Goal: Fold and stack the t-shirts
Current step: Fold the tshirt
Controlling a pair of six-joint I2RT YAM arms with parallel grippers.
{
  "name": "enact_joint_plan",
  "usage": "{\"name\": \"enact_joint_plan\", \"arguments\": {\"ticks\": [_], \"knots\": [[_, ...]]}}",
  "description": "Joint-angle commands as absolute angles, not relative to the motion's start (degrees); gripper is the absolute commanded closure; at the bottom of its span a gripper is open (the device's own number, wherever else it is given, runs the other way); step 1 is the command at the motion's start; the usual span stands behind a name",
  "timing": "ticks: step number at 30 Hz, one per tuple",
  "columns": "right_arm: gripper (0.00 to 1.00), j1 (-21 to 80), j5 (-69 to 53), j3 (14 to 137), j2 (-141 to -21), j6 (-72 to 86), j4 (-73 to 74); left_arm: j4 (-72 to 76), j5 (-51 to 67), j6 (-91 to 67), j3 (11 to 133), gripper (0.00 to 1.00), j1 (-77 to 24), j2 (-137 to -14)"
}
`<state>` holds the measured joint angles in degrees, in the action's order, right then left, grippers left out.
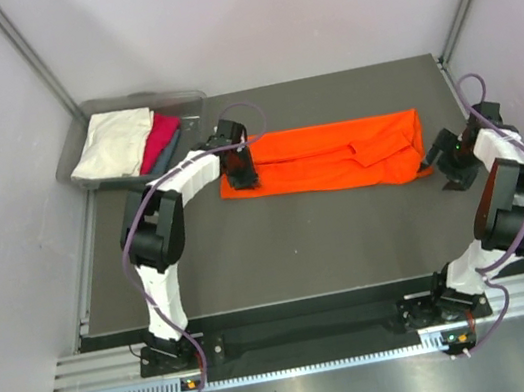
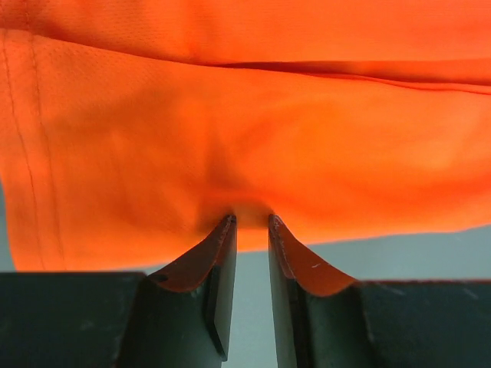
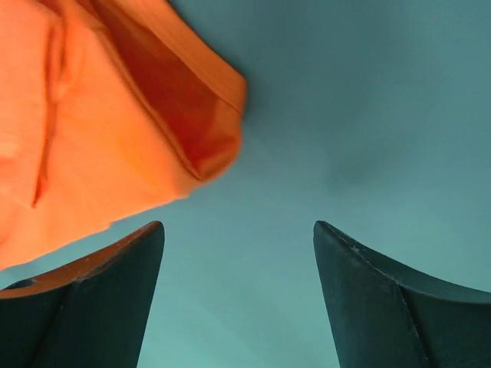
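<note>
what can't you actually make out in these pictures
- Left wrist view: whether the left gripper pinches the orange t-shirt; its tips meet the puckered hem, which hides any cloth between them.
- Top view: the teal-grey t-shirt in the bin, mostly covered by the cream t-shirt and magenta t-shirt.
- Right wrist view: most of the orange t-shirt, cut off by the left edge.

Lab robot cell: white panels (image 1: 260, 13), aluminium rails (image 1: 100, 372).

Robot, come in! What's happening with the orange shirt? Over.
Left gripper narrowly open, tips at orange shirt's edge. Right gripper wide open, empty, beside its other end. Shirt lies on table, a long folded strip. Nothing in the way.
</note>
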<state>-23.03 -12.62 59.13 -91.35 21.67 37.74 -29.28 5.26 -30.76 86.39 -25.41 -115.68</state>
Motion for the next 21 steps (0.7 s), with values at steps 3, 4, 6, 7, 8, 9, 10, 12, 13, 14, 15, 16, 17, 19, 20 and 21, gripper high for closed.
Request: {"name": "enact_joint_plan", "arguments": {"ticks": [3, 4, 6, 7, 8, 9, 10, 12, 13, 14, 15, 16, 17, 19, 20, 21], "knots": [[0.21, -23.12, -18.1, 58.19, -91.67, 21.09, 27.69, -30.32, 5.8, -27.78, 90.0, 0.72, -22.86, -119.26], [0.22, -23.12, -18.37, 57.92, -92.37, 21.18, 26.38, -31.28, 5.28, -27.51, 89.91, 0.72, -22.68, -120.05], [0.24, -23.12, -19.07, 57.66, -93.25, 21.71, 24.79, -32.07, 3.96, -27.07, 89.91, 0.72, -21.98, -120.76], [0.25, -23.2, -19.33, 57.31, -93.95, 22.41, 24.18, -32.52, 3.26, -26.72, 89.83, 0.72, -21.8, -121.37], [0.27, -23.2, -19.42, 57.13, -94.13, 22.67, 22.43, -32.95, 2.9, -26.63, 89.65, 0.72, -21.36, -121.55], [0.28, -23.12, -19.34, 57.04, -94.3, 22.76, 21.72, -33.13, 3.16, -26.63, 89.56, 0.73, -21.18, -121.9], [0.3, -23.12, -19.07, 56.69, -94.57, 23.55, 20.84, -33.48, 3.25, -26.63, 89.73, 0.73, -21.01, -122.08], [0.37, -23.2, -18.38, 56.51, -94.92, 24.17, 19.25, -33.84, 2.99, -26.37, 89.74, 0.73, -20.92, -122.17], [0.4, -23.12, -18.02, 56.17, -95.27, 24.6, 18.73, -33.66, 2.99, -26.37, 89.56, 0.73, -20.92, -122.34], [0.45, -23.2, -18.02, 55.99, -95.45, 24.87, 18.29, -33.66, 2.99, -26.28, 89.65, 0.73, -20.92, -122.43], [0.47, -23.12, -17.93, 55.81, -95.71, 25.4, 17.32, -33.84, 2.99, -26.11, 89.74, 0.73, -20.92, -122.69], [0.49, -23.2, -17.84, 55.38, -96.06, 25.66, 16.88, -33.92, 2.99, -25.93, 89.82, 0.73, -20.92, -123.22], [0.61, -23.12, -17.75, 55.2, -96.06, 25.84, 16.27, -34.1, 2.81, -25.93, 89.74, 0.73, -20.92, -123.31], [0.74, -23.2, -15.83, 54.76, -96.06, 25.84, 15.04, -34.19, 2.9, -25.84, 89.3, 0.73, -20.92, -123.49], [0.85, -23.12, -15.21, 54.58, -96.24, 25.84, 14.59, -34.02, 2.99, -25.93, 89.04, 0.73, -20.92, -123.57], [0.92, -23.12, -13.38, 54.58, -96.5, 25.75, 14.5, -33.58, 2.9, -25.84, 88.86, 0.73, -20.92, -123.57]]}}
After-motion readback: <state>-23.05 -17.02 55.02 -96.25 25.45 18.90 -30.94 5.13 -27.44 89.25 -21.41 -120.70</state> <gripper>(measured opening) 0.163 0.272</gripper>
